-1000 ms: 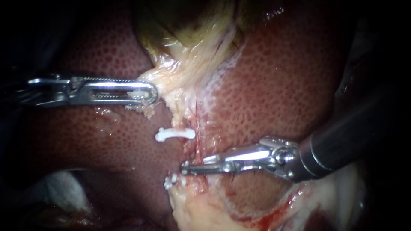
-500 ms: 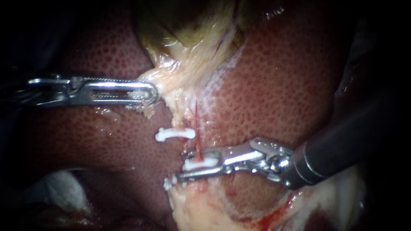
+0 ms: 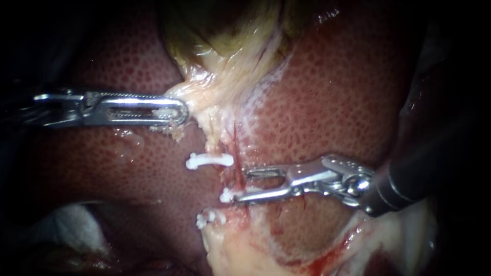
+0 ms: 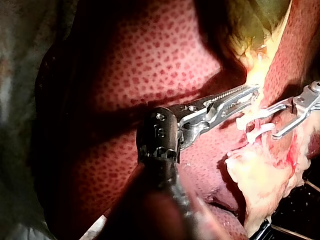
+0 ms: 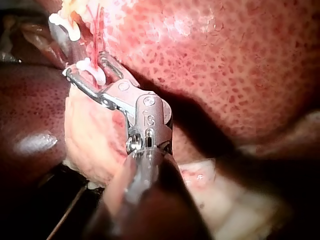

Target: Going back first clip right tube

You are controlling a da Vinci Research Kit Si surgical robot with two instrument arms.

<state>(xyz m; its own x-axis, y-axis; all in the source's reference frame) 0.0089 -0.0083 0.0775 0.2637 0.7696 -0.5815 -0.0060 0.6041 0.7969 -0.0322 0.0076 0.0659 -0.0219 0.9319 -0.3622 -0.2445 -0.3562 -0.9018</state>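
Right instrument: slender dark shaft with two silver jaws (image 3: 240,184), entering from the right; jaws parted with a clear gap, grasping nothing.
Task clip: small white plastic clip (image 3: 226,195), seated across the thin red tube (image 3: 236,153); touching the tip of the lower jaw, just below and ahead of the upper jaw's tip. In the right wrist view, seen lying across the very mouth of the parted jaws, not clamped by them.
Tube: running down from the pale yellow gallbladder tissue (image 3: 215,87), passing the tips of the right instrument's jaws.
Upper clip: second white clip (image 3: 209,161), just above the task clip and beside the tube, clear of both instruments.
Lower clip: third white clip (image 3: 209,219), below the task clip at the edge of pale fatty tissue.
Left instrument: silver slotted jaws (image 3: 179,111), entering from the left, clenched on the pale yellow gallbladder tissue; well apart from the right instrument.
Liver: mottled red-brown surface (image 3: 327,102), lying beneath both instruments.
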